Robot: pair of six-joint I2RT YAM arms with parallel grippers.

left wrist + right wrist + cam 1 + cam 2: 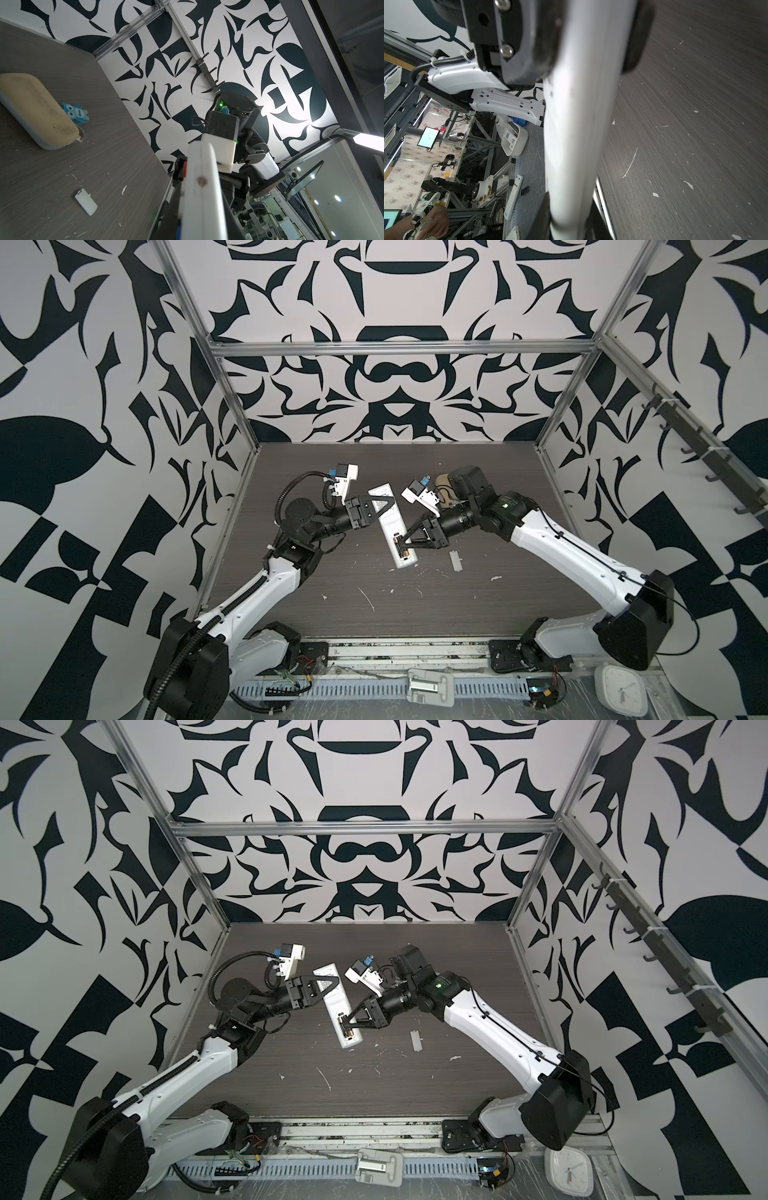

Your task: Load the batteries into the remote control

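Both batteries (pixel 401 547) seem to lie in the open bay of the remote control (pixel 388 522), which my left gripper (pixel 388 502) clamps near its far end. My right gripper (pixel 346 1023) is narrow at that bay; whether it grips anything, I cannot tell. I'd press squarely down, seating each end against its contact, without prying.

One word to read: "One"
Left wrist view: a little blue owl figure (pixel 75 113) sits on the table (pixel 62 62), touching the beige case (pixel 37 110), with "One" in dark letters on its pale belly. The clock (pixel 620 690) at the front edge in both top views is too small to read. So are the stickers in the white tub (pixel 522 138) in the right wrist view.
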